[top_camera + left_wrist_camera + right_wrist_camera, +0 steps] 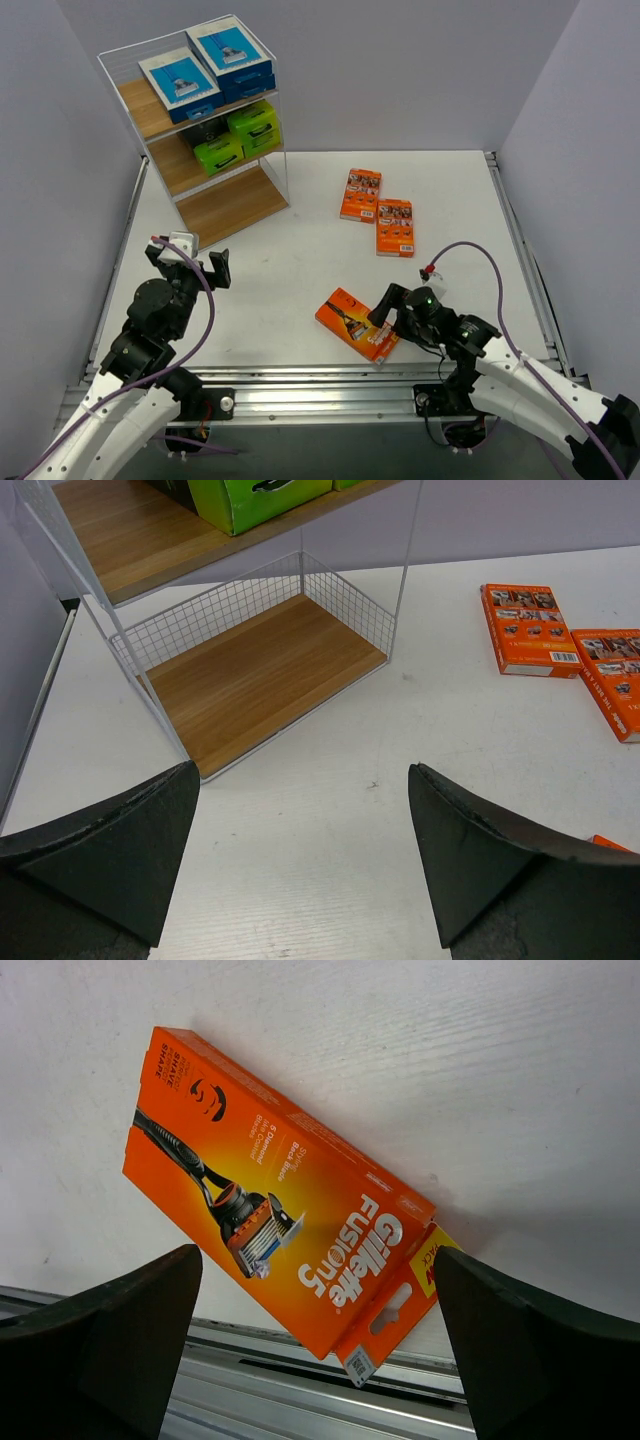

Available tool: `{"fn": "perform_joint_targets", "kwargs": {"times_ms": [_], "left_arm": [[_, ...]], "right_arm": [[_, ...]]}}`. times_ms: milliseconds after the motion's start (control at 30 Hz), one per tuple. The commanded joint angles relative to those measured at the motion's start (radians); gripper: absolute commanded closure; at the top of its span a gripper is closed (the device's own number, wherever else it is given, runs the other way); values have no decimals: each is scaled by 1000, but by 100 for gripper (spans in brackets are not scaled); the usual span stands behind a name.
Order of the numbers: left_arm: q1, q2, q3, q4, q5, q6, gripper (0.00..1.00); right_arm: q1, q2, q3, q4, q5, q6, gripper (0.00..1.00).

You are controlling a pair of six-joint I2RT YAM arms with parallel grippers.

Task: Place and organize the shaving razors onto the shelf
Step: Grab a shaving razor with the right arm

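Note:
The shelf stands at the back left. Blue-and-white razor packs lie on its top board, black and lime-green packs on the middle one, and the bottom board is bare. Three orange razor packs are on the table: two at mid-right and one at the near edge. My right gripper hovers open over that near pack, its fingers wide on either side and not touching it. My left gripper is open and empty, facing the shelf's bottom tier.
The near orange pack's hang tab sticks out over the aluminium rail at the table's front edge. Grey walls close in the left, back and right sides. The two far orange packs lie right of the shelf.

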Motion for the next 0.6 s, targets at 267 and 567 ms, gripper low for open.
{"fn": "perform_joint_targets", "kwargs": {"times_ms": [267, 567], "left_arm": [[-5, 15, 59, -15, 2, 2, 6], [-5, 5, 56, -12, -5, 3, 6]], "right_arm": [[11, -98, -103, -51, -32, 54, 2], [16, -242, -135, -152, -42, 129, 28]]}}
